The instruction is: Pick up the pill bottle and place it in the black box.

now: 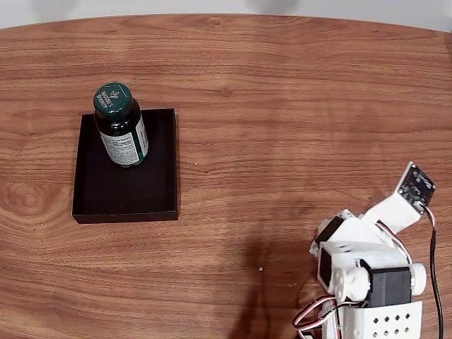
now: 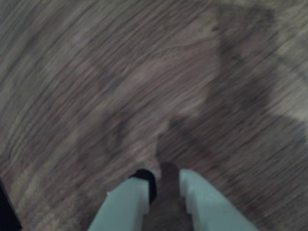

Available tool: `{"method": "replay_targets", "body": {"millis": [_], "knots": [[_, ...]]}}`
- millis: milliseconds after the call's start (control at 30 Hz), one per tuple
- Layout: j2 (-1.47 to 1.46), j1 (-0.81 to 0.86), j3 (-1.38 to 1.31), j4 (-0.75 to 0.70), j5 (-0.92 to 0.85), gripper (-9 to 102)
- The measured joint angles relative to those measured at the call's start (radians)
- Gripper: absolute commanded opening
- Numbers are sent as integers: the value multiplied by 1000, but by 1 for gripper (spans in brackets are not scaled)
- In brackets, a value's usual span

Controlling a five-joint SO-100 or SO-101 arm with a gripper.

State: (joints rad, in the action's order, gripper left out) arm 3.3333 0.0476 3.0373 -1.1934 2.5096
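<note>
Black, at the left of the fixed view, the black box (image 1: 126,192) is lying on the wooden table (image 1: 296,106), and we are seeing the pill bottle (image 1: 121,126) standing upright inside it, toward its far wall. Moving right, we are finding the arm (image 1: 367,268) folded at the lower right corner, well apart from the box. In the wrist view, the gripper (image 2: 166,185) is hanging over bare wood, its pale fingers (image 2: 126,202) slightly parted and holding nothing. We are judging the placement complete, with nothing left to do.
</note>
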Motion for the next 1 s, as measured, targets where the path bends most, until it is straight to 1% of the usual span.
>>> {"method": "replay_targets", "body": {"millis": [100, 200, 300, 500, 667, 1000], "knots": [[3, -18, 0, -35, 64, 2], [11, -52, -2, -97, 189, 2], [12, -54, -8, -115, 279, 2], [14, -49, -9, -144, 407, 3], [14, -49, -9, -144, 439, 3], [14, -48, -9, -144, 440, 3]]}}
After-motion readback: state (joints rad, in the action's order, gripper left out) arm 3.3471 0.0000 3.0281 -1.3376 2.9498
